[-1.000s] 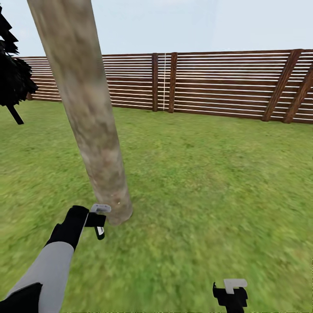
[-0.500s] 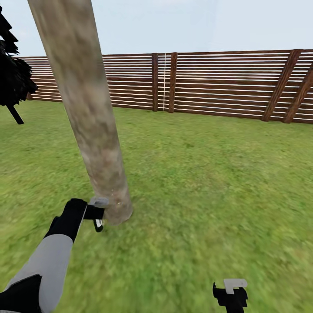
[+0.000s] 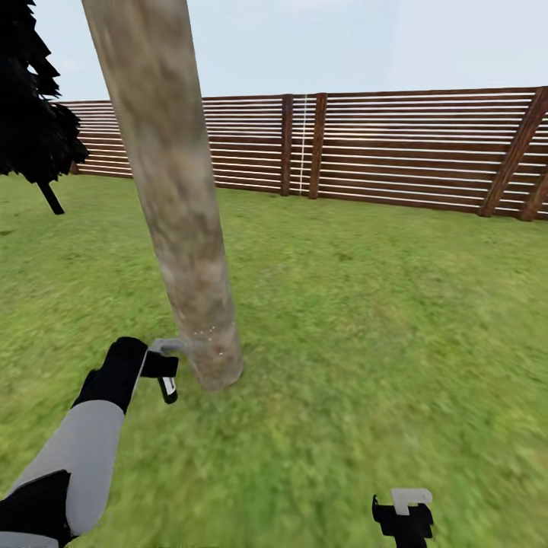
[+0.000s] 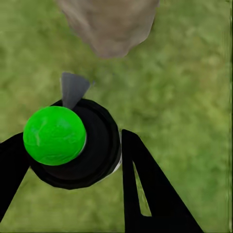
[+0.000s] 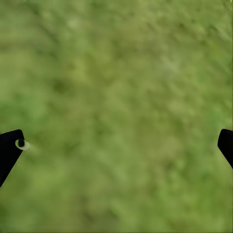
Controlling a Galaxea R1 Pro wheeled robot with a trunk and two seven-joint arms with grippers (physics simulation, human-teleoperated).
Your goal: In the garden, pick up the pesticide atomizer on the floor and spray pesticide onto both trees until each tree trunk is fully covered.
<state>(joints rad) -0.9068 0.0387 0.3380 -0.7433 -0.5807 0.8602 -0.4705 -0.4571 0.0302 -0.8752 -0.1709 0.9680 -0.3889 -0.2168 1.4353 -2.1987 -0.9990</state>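
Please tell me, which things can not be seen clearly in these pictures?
- Tree trunk: head view's upper edge cuts off its top; its far side is hidden.
- Atomizer: in the left wrist view, its own green and black top hides the body.
- Right gripper: the head view's lower edge cuts it off.

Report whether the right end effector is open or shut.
Open: in the right wrist view the right end effector shows its fingertips far apart over bare grass.

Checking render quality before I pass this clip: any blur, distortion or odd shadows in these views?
Head view: tree trunk leans from wide-angle distortion, nearby lawn smeared, fence crisp, no cast shadows. Left wrist view: atomizer sharp, grass soft. Right wrist view: grass blurred throughout, right end effector fingertips at the edges.
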